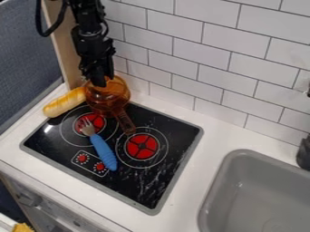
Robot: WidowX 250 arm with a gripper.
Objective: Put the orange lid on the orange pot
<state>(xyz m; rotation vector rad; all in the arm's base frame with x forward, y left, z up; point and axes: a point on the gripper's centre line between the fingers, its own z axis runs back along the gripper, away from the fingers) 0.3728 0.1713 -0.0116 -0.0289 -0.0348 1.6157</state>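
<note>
Worktop in white (172, 221), seen from above at a slant, holds a black stove top (154, 181) with a grey rim; a grey sink (266, 195) is set in at the lower right. Behind runs a wall of white tiles (187, 45); a dark blue-grey panel (27, 59) stands at left. The black hand (100, 80) hangs at upper left, right over the orange pot (108, 97); whether it is open, closed or gripping something cannot be told. The pot, see-through, is at the stove's back corner, its handle pointing toward the lower right. An orange lid cannot be told apart from it. Counted: one pot; one blue-handled fork (103, 152), prongs over the left burner; one yellow bread-like roll (63, 103), left of the pot; two red burners (142, 146); two red knobs (83, 158); one sink.
</note>
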